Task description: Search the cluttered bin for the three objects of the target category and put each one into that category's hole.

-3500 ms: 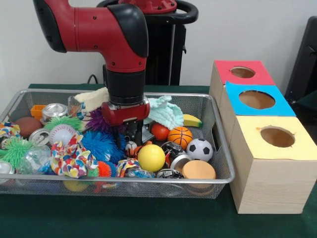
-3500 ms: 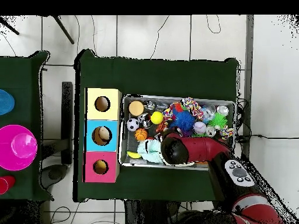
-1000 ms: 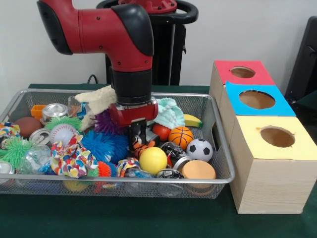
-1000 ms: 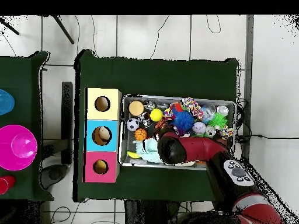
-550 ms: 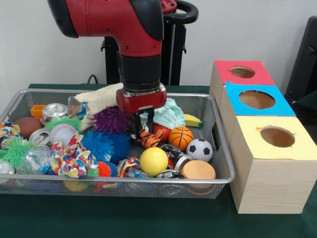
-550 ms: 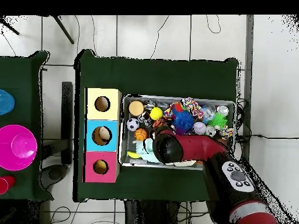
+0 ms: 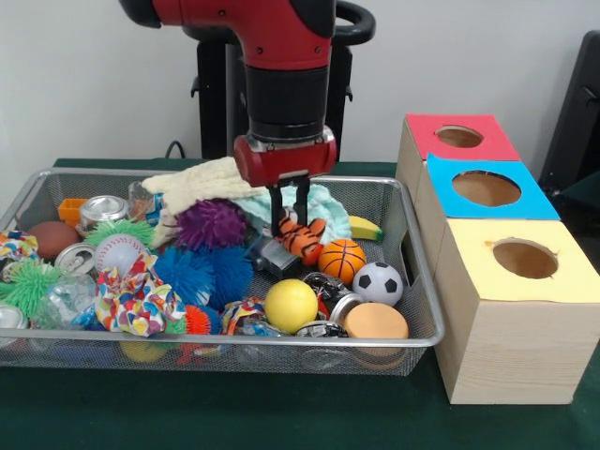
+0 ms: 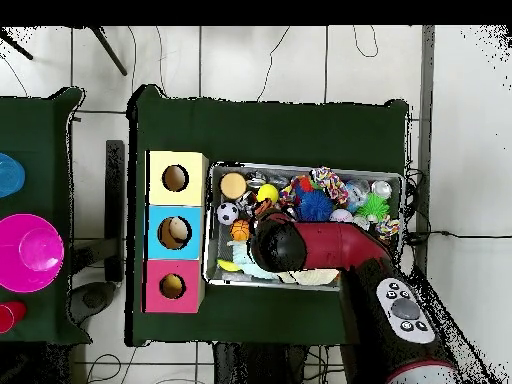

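Observation:
The silver wire-mesh bin (image 7: 419, 281) stands on the green table, full of toys, balls, cans and cloths. My gripper (image 7: 291, 221) hangs over the bin's middle-right part. It is shut on a small orange-and-black striped plush toy (image 7: 302, 237) and holds it just above the clutter. The red-faced hole (image 7: 459, 137) is on the farthest of three wooden boxes, to the right of the bin. In the overhead view the arm's wrist (image 8: 272, 243) covers the gripper and part of the toy. The bin's rim (image 8: 300, 166) and the red-faced hole (image 8: 172, 286) show there.
The blue-faced hole (image 7: 486, 188) and the yellow-faced hole (image 7: 525, 259) lie nearer than the red one. A mini basketball (image 7: 341, 260), a soccer ball (image 7: 378, 282), a yellow ball (image 7: 290, 306) and a purple spiky ball (image 7: 211, 223) lie around the gripper.
My gripper has risen out of the clutter and moved right in the front view, with the striped plush toy in it. The purple spiky ball now shows fully.

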You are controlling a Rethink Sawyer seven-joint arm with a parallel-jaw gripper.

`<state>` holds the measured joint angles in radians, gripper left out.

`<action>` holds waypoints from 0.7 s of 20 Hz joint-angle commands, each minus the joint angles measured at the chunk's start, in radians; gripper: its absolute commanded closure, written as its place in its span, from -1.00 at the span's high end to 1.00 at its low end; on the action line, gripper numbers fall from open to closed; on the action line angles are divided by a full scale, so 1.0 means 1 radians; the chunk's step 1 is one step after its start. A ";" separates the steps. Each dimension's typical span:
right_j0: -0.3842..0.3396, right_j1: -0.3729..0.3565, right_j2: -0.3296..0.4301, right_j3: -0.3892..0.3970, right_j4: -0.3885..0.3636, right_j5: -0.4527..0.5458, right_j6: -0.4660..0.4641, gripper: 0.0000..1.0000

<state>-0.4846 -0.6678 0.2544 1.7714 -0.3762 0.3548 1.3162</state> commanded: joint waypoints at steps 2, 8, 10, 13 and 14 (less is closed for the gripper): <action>0.048 -0.100 0.017 0.032 0.086 0.155 0.149 -1.00; 0.113 -0.168 -0.043 0.034 0.121 0.237 0.187 -1.00; 0.131 -0.187 -0.057 0.044 0.136 0.253 0.201 -1.00; 0.162 -0.216 -0.079 0.056 0.157 0.268 0.220 -1.00; 0.170 -0.223 -0.084 0.060 0.163 0.271 0.222 -1.00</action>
<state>-0.3530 -0.8151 0.2018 1.7743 -0.2810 0.4948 1.3162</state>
